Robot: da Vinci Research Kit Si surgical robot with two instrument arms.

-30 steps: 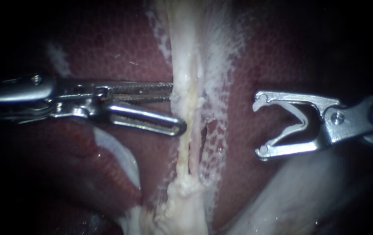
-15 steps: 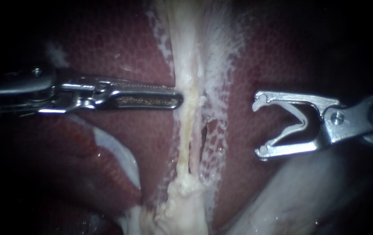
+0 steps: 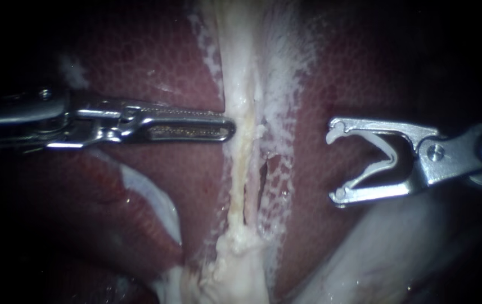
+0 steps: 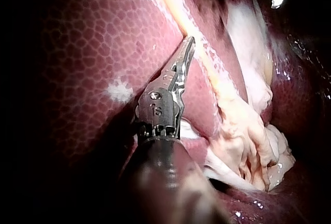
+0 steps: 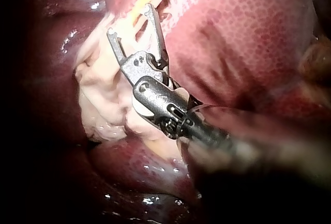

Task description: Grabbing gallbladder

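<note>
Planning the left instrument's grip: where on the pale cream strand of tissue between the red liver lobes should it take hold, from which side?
Likely the narrow middle stretch of the pale cream strand, from the endoscope view's left, where the silver left instrument lies, jaws shut, at its edge. There it is a thin ridge; lower down it broadens into a lump.

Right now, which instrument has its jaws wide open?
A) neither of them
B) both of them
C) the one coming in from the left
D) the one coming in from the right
D: the right instrument shows a wide gap between its jaws with a white V-shaped clip in it, while the left instrument has its jaws lying together.
</note>
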